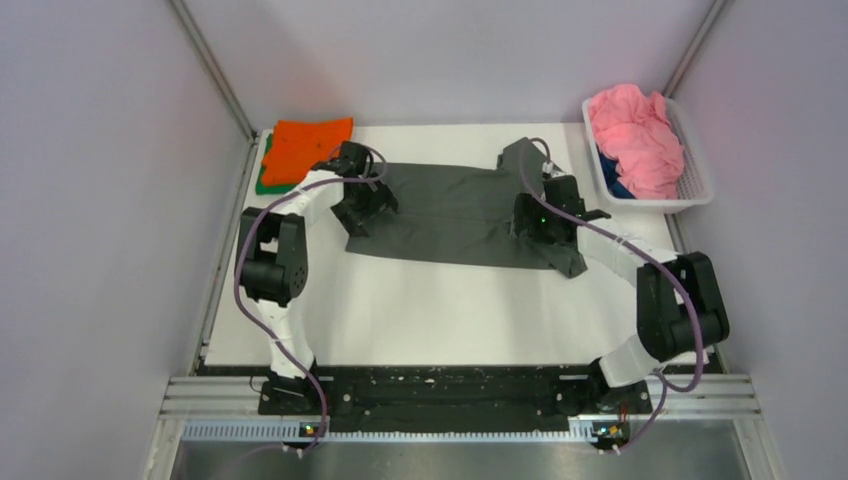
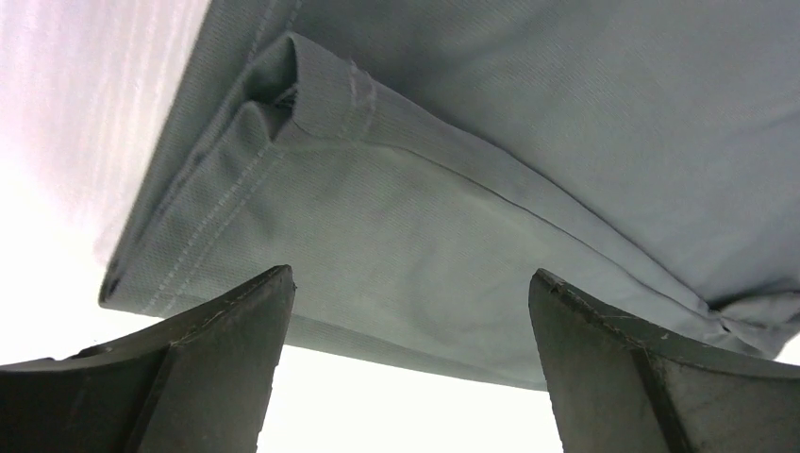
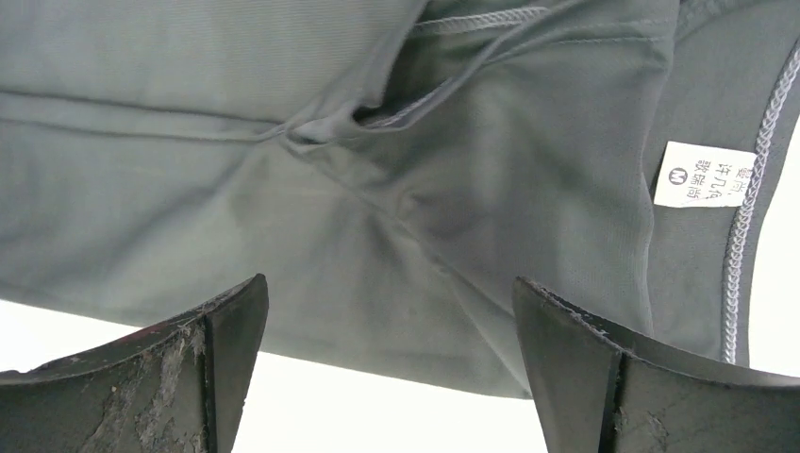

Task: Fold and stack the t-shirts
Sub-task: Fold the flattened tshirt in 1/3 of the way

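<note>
A dark grey t-shirt (image 1: 455, 210) lies spread across the middle of the table, partly folded. My left gripper (image 1: 362, 222) is open over its left end; the left wrist view shows the hemmed edge (image 2: 396, 217) just beyond the spread fingertips (image 2: 255, 321). My right gripper (image 1: 535, 232) is open over its right end, where the white neck label (image 3: 703, 175) shows. A folded orange t-shirt (image 1: 305, 148) lies on a green one (image 1: 265, 180) at the back left. A pink t-shirt (image 1: 640, 135) and a blue one (image 1: 615, 187) are in the basket.
A white plastic basket (image 1: 697, 165) stands at the back right against the wall. Enclosure walls close in the table on the left, back and right. The white table (image 1: 440, 310) extends toward the arm bases in front of the shirt.
</note>
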You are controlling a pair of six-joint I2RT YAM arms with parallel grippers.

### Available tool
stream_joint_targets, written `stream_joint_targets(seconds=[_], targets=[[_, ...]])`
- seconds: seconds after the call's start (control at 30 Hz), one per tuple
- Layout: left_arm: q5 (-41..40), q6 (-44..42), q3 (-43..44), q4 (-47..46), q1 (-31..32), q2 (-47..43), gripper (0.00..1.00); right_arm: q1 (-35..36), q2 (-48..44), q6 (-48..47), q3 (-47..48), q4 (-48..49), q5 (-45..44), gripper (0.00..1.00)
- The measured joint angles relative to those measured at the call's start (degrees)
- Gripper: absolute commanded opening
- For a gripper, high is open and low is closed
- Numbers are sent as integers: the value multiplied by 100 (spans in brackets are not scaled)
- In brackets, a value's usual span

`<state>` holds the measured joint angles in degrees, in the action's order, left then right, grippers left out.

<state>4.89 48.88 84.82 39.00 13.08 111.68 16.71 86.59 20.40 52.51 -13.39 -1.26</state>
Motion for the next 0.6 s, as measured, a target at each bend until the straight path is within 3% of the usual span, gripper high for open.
stream_joint_targets(seconds=[0.2,0.37,0.6], targets=[[-175,-247,-13,-44,-111,234,99,-415,896,184,142,142,50,98],[-420,-323,0,-61,-164,367,99,-590,1613,-140,820,463,-247,98],[-509,-310,-162,-199,-162,275,99,-614,1491,-365,588,654,-249,97]])
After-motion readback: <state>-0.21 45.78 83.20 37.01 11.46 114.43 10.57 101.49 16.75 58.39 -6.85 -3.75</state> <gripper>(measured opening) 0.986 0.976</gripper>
